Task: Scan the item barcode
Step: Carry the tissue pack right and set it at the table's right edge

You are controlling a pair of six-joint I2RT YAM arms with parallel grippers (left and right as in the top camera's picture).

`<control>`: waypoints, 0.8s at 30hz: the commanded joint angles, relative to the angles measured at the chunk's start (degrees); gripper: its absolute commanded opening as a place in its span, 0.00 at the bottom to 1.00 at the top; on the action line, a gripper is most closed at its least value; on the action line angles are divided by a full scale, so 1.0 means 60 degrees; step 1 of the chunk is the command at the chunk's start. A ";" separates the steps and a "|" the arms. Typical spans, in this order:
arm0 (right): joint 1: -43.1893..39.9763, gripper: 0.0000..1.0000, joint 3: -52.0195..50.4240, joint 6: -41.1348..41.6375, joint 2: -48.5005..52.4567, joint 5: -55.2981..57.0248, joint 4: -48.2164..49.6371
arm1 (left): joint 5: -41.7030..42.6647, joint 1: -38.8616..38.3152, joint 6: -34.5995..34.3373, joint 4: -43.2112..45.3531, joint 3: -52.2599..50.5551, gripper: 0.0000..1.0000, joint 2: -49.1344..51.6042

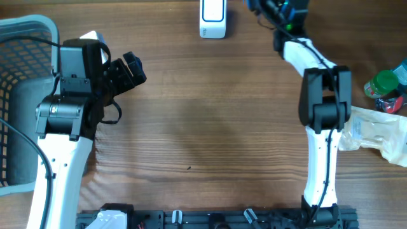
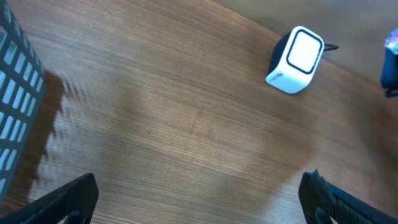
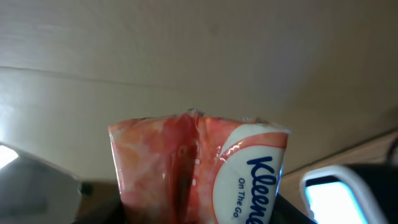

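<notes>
Kleenex tissue pack, pink and white, fills the lower middle of the right wrist view. It stands up between the dark finger edges at the bottom corners, so the right gripper appears to be pinching it from both sides. Seen from overhead, that gripper is at about 1 o'clock on the table, reaching toward the far edge. The white scanner sits just beside it at 12 o'clock. The scanner's lit window shows at about 4 o'clock of the pack in the wrist view, near it but off to one side, not squarely facing it.

Over at 9 o'clock the left gripper hovers by the blue basket with its jaws spread wide and nothing between them. Its fingers frame only bare wood, with the scanner far off at 1 o'clock in its own view.

At 3 o'clock a green-capped bottle and a clear plastic bag lie well apart from the action.

By my reading, the step in hand is presenting the pack to the scanner. No barcode is visible on the face shown, and the next move probably takes the right gripper away from the scanner to the right, with its fingers opening on the soft wrapper.
</notes>
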 commanded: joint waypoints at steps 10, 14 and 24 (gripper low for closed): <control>-0.0925 0.53 0.0189 -0.8863 -0.2936 0.2510 -0.8298 | 0.0076 0.0069 0.0113 0.0018 0.0025 1.00 0.0000; -0.0936 0.57 0.0189 -1.0083 -0.4313 0.7031 -1.1952 | 0.0073 0.0069 0.0113 0.0018 0.0025 1.00 0.0000; -0.2211 0.60 -0.0670 -0.8262 -0.4688 0.9748 -1.7813 | 0.0076 0.0069 0.0113 0.0022 0.0025 1.00 0.0000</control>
